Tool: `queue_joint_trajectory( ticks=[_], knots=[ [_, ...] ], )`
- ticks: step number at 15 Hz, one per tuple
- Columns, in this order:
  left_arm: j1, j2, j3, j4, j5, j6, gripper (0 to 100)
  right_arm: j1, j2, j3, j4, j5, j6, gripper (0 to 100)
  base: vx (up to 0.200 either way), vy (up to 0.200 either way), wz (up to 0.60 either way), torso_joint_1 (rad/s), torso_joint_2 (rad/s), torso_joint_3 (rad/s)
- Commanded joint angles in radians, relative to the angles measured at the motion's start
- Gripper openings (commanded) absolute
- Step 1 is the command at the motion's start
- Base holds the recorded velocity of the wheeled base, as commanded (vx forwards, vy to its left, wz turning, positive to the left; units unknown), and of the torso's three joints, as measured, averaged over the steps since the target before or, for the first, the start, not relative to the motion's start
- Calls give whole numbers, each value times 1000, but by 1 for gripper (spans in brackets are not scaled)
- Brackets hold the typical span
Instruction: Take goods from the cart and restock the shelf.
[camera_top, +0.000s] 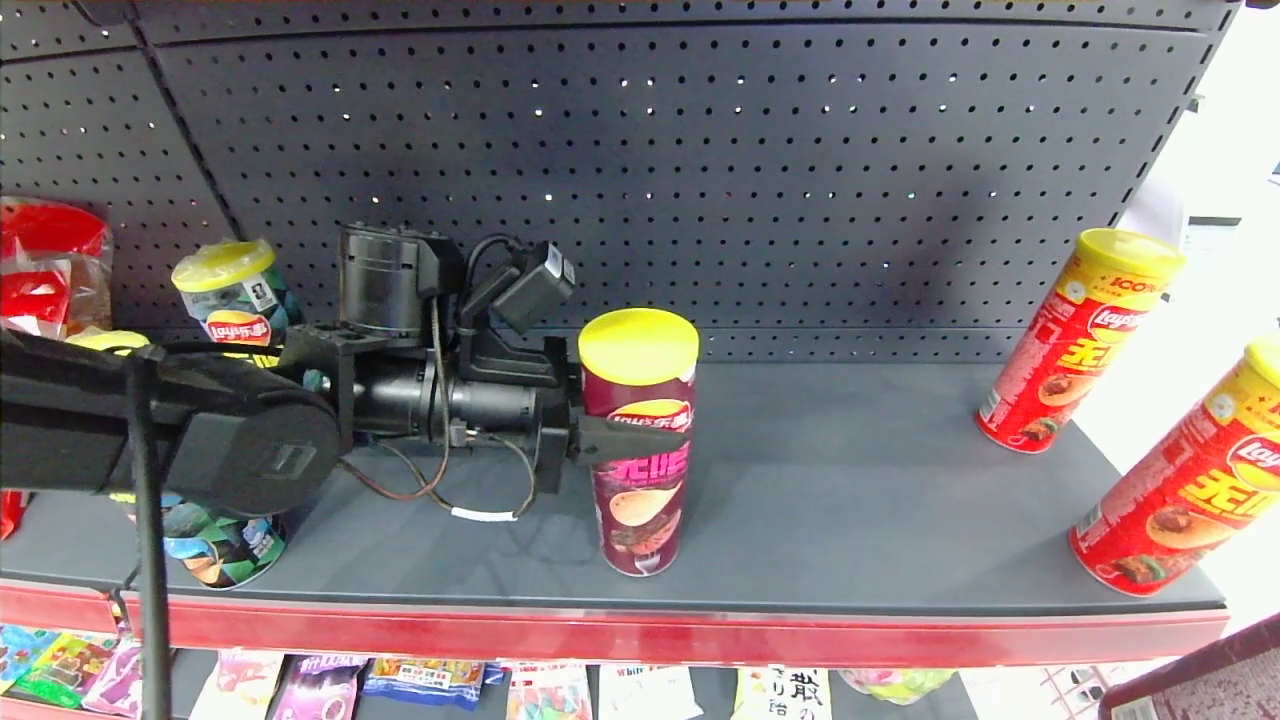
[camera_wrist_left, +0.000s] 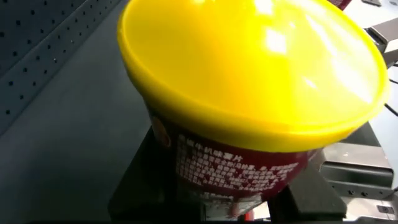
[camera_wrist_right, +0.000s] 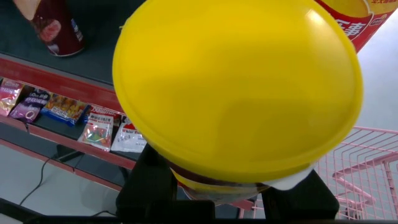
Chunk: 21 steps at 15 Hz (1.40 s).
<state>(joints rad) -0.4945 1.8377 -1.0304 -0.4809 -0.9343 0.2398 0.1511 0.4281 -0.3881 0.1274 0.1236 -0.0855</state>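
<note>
A maroon chip can (camera_top: 640, 450) with a yellow lid stands upright near the middle front of the dark shelf (camera_top: 850, 500). My left gripper (camera_top: 640, 437) is shut on its upper half from the left. In the left wrist view the can's lid (camera_wrist_left: 249, 62) sits just above the dark fingers (camera_wrist_left: 143, 186). My right gripper (camera_wrist_right: 224, 193) is shut on another yellow-lidded can (camera_wrist_right: 236, 87), held out past the shelf's red front edge (camera_wrist_right: 74, 81). That can's body is mostly hidden under its lid.
Two red cans (camera_top: 1075, 340) (camera_top: 1190, 480) stand at the shelf's right end. At the left are colourful cans (camera_top: 235, 295) (camera_top: 220, 545) and a red bag (camera_top: 40, 260). Snack packets (camera_top: 420, 685) fill the lower shelf. A pink wire cart (camera_wrist_right: 367, 168) sits below the right gripper.
</note>
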Motion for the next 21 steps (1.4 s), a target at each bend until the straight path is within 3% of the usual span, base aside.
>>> queue_joint_trajectory(
  ticks=[1, 21],
  knots=[
    [2, -17, 27, -2, 0, 1, 0, 1, 1, 0, 0, 1, 0, 0, 0, 0, 0, 0, 0, 0],
    [-4, -48, 78, -18, -20, 1, 0, 2, 14, -6, -3, 1, 0, 0, 0, 0, 0, 0, 0, 0]
  ],
)
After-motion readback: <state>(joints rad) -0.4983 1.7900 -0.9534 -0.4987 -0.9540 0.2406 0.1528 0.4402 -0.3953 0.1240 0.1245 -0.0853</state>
